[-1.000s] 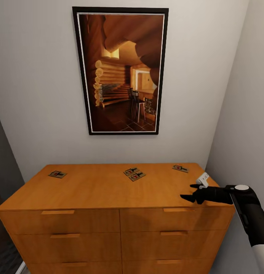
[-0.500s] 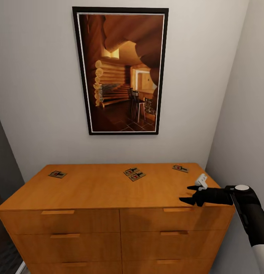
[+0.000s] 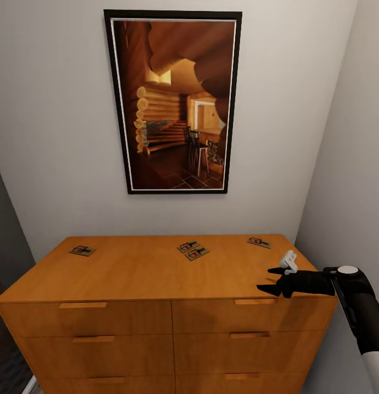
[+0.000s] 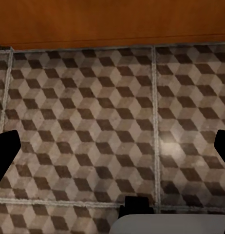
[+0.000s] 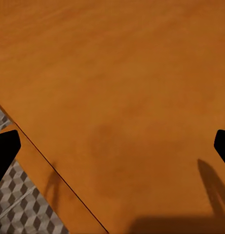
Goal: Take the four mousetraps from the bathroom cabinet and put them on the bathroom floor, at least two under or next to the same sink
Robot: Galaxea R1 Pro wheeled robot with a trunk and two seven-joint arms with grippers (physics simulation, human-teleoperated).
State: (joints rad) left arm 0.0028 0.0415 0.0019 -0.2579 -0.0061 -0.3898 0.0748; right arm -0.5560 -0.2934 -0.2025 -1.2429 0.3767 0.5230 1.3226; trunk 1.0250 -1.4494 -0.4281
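Four mousetraps lie on the cabinet (image 3: 145,271) top: one at the far left (image 3: 82,250), two touching near the middle (image 3: 187,247) (image 3: 197,253), one at the back right (image 3: 258,242). My right gripper (image 3: 270,279) hovers open and empty over the cabinet's front right corner, well short of the traps. In the right wrist view its dark fingertips (image 5: 6,148) frame bare cabinet top (image 5: 122,83). My left gripper (image 4: 112,151) is open and hangs low over the bathroom floor (image 4: 93,122), with the cabinet base (image 4: 112,22) just beyond.
A large framed picture (image 3: 175,101) hangs on the wall above the cabinet. A side wall (image 3: 353,164) stands close on the right, next to my right arm. Drawer fronts with bar handles (image 3: 82,305) face me.
My right gripper has edged slightly lower and to the left over the cabinet's front right corner. The mousetraps have not moved.
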